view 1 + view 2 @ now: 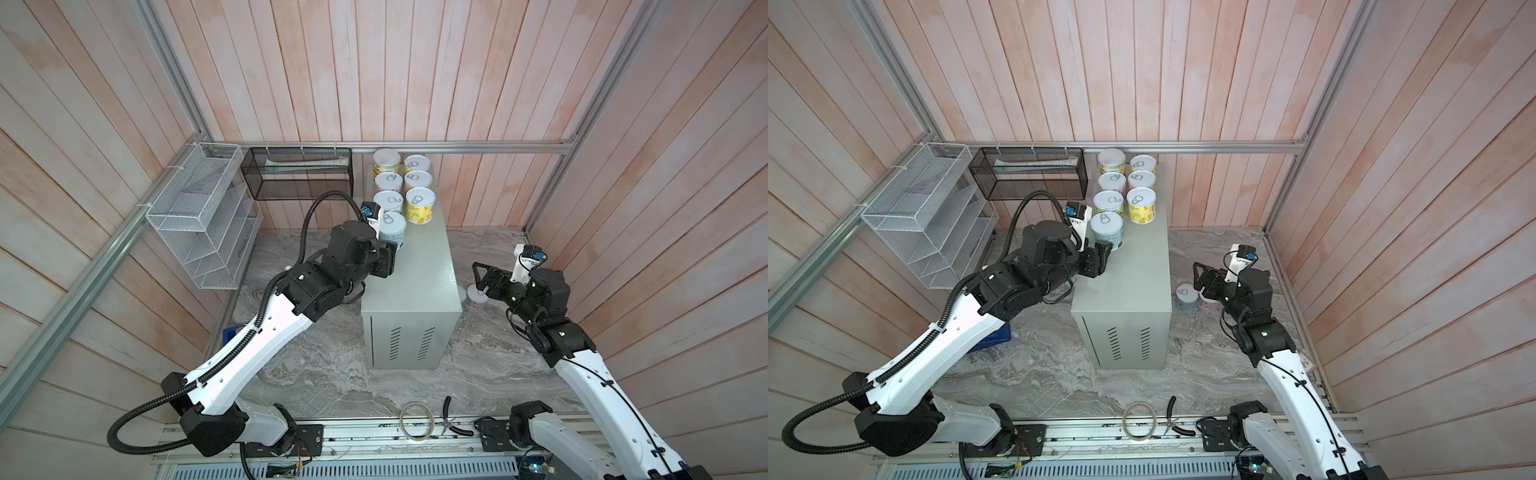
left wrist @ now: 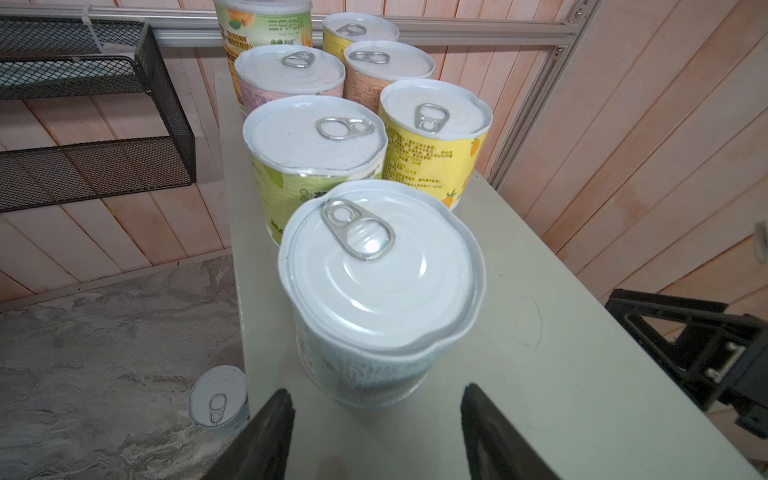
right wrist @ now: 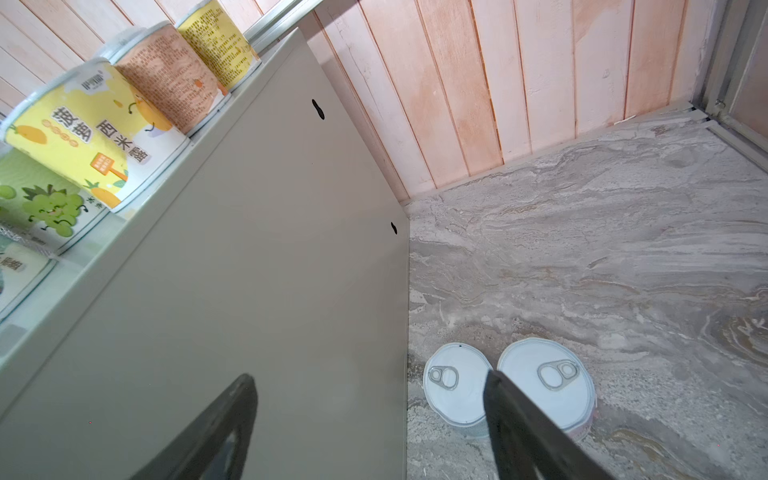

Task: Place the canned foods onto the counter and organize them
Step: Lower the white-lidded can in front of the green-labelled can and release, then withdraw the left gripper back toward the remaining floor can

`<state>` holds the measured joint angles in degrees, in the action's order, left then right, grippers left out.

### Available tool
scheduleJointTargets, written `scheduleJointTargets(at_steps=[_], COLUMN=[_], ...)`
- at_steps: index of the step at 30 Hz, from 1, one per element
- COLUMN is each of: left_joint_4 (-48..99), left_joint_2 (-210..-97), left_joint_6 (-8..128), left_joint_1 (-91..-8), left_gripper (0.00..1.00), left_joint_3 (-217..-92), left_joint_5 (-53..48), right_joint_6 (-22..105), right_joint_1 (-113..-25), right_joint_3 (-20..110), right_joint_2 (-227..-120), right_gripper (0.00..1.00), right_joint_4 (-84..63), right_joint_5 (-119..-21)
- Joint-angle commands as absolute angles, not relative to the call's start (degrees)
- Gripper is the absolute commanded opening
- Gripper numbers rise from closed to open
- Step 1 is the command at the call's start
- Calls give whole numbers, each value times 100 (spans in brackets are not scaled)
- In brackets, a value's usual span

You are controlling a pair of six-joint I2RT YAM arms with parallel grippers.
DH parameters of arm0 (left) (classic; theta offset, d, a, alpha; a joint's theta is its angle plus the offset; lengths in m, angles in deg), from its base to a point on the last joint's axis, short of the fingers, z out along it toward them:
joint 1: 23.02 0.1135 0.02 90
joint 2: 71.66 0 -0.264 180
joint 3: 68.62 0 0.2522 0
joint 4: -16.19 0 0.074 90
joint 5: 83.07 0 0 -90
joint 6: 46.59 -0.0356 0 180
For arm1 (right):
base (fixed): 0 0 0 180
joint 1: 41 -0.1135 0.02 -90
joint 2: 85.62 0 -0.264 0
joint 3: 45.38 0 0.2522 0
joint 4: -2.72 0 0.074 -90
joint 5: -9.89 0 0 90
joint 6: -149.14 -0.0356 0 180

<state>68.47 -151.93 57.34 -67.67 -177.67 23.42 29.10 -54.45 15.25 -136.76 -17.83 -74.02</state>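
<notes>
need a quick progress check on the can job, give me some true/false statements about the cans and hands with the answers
1. Seven cans stand on the counter in two rows. True.
2. Every can is already on the counter. False: two cans stand on the marble at the counter's right, and a third can at its left.
3. The right hand grips a can. False: it is open and empty.
4. The front can on the counter has a pale blue-white label. True.
</notes>
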Motion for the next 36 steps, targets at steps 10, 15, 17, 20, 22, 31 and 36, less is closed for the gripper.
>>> scheduleJointTargets(at_steps=[10,15,17,20,22,31,36], left_joint_4=[6569,6481,6462,6474,6532,6971,7182], left_joint_2=[-15252,-15296,-15316,-15322,-15290,-14379,-13556], left_joint_6=[5671,5677,5682,5675,5670,5856,5913], left_joint_1=[-6588,-6509,-6490,-6487,-6486,-6486,-6426], left_gripper=[63,63,62,62,62,100,100], left_joint_3=[-17630,-17574,-17572,-17581,-17581,-17017,-16639], left_joint_5=[2300,2174,2127,2099,2115,2658,3395], right_joint_6=[2882,2849,2821,2802,2825,3434,3757], right_joint_1=[-5418,-5418,-5421,-5418,-5418,-5410,-5340], right_joint_3=[1530,1488,1483,1487,1495,1895,2130], right_joint_2=[-13687,-13724,-13761,-13766,-13755,-13835,-13991], right_gripper=[84,85,84,84,84,86,89], right_joint_4=[-1582,-1524,-1505,-1500,-1518,-2181,-2497], right_joint_5=[-7365,-7330,-7284,-7263,-7296,-7973,-8374])
